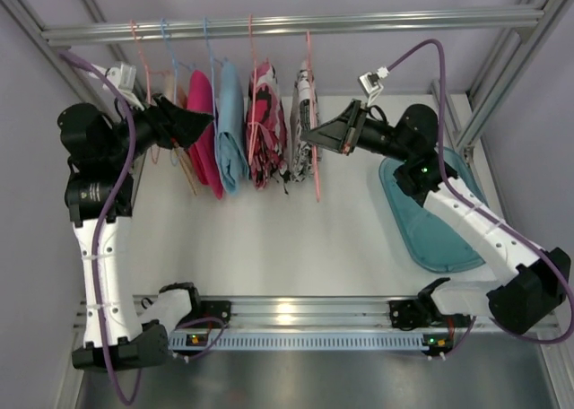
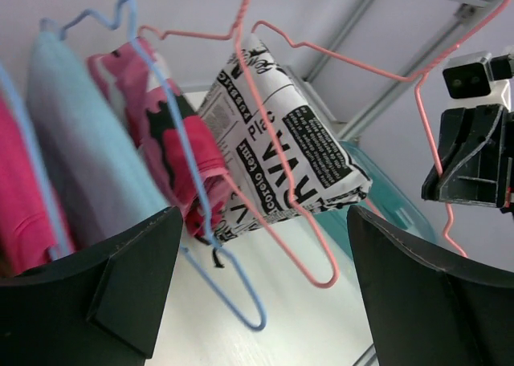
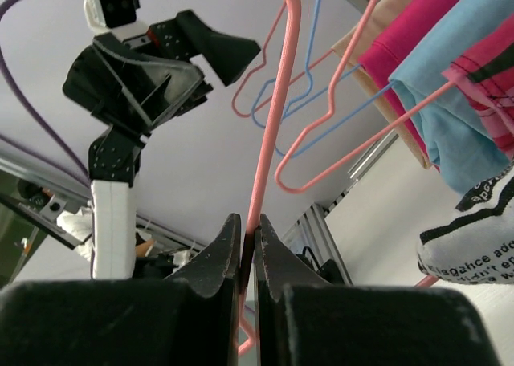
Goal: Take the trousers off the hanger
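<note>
While the top view laid out the whole row, only the wrist cameras showed the grips up close. From above, a rail point(image 1: 296, 23) ran along the far edge of the table point(image 1: 269, 248), and wire hangers on it carried, from left to right, a tan garment point(image 1: 173, 86), a magenta garment point(image 1: 208, 171), a light-blue garment point(image 1: 231, 131), the pink-red trousers point(image 1: 266, 126) and the comic-print trousers point(image 1: 303, 122). A teal tray point(image 1: 439, 239) lay at the table's right edge.

The left gripper point(image 1: 202, 126) hovered at the magenta garment. Its own camera showed what the top view could not: both fingers point(image 2: 104, 294) stood wide apart with nothing between them. The right gripper point(image 3: 249, 237) was clamped shut on the thin wire of a pink hanger point(image 3: 277, 117) just to the right of the comic-print trousers. That pinch was plain only in the right wrist view. Whether this hanger was the one carrying the trousers could not be told.

Both pairs hung folded over their hangers near the middle of the rail, side by side. The comic-print pair was black and white — bold block letters over columns of small type, like newsprint. The pink-red pair bore black and white patches. Lettering on the comic-print cloth appeared upside down in the left wrist view, and no whole word could be read with certainty.
</note>
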`<move>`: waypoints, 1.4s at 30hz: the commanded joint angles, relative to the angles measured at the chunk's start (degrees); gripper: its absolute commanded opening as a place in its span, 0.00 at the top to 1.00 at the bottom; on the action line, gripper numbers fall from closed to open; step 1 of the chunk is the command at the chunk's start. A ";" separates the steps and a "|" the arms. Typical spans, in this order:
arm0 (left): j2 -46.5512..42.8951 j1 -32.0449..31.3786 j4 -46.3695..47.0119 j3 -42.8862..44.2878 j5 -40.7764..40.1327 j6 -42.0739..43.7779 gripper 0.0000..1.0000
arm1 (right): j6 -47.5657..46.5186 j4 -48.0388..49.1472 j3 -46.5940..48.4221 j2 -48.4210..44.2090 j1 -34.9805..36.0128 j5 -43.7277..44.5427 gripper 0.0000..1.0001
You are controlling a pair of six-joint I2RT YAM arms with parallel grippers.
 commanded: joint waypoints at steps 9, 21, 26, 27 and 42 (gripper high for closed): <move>10.66 -16.99 16.66 9.51 -0.76 -8.67 0.12 | -8.60 7.75 1.90 -8.57 -0.28 0.97 1.00; 20.41 -39.86 40.38 3.80 -6.91 -23.41 0.19 | -9.74 6.87 2.34 -8.74 -2.48 0.53 1.00; 25.33 -41.97 48.38 3.96 -8.24 -29.86 0.26 | -10.45 5.99 2.69 -9.01 -2.39 0.35 1.00; 25.69 -42.76 48.83 4.23 -8.59 -30.82 0.30 | -10.62 5.82 2.78 -9.10 -2.48 0.35 1.00; 26.66 -44.87 52.71 2.65 -12.01 -39.27 1.00 | -15.28 1.96 1.29 -9.45 -2.57 2.72 0.90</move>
